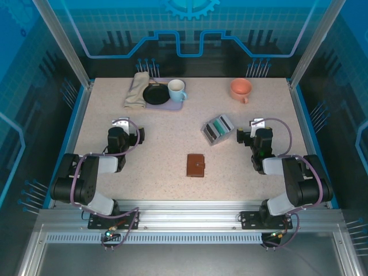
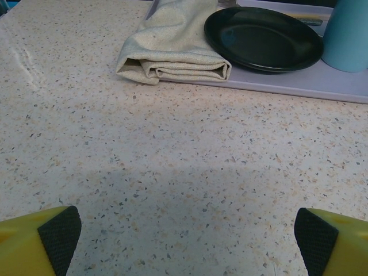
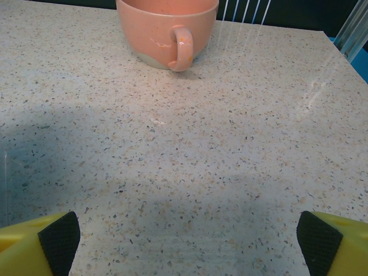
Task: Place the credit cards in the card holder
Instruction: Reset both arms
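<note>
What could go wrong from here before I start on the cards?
1. The card holder lies shut and loose on the table; pulling it open with one gripper may just drag it.
2. The credit cards stand packed on edge in the grey tray; the open right gripper might pinch several or tip the tray.
3. The pink mug sits straight ahead of that gripper, so a forward swing could knock it.

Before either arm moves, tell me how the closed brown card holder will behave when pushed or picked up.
The card holder lies flat and closed on the table, so a push should slide it, not tip or roll it. It sits low, so gripping an edge looks awkward. Being a folded wallet, it may flex or flop open when lifted.
</note>
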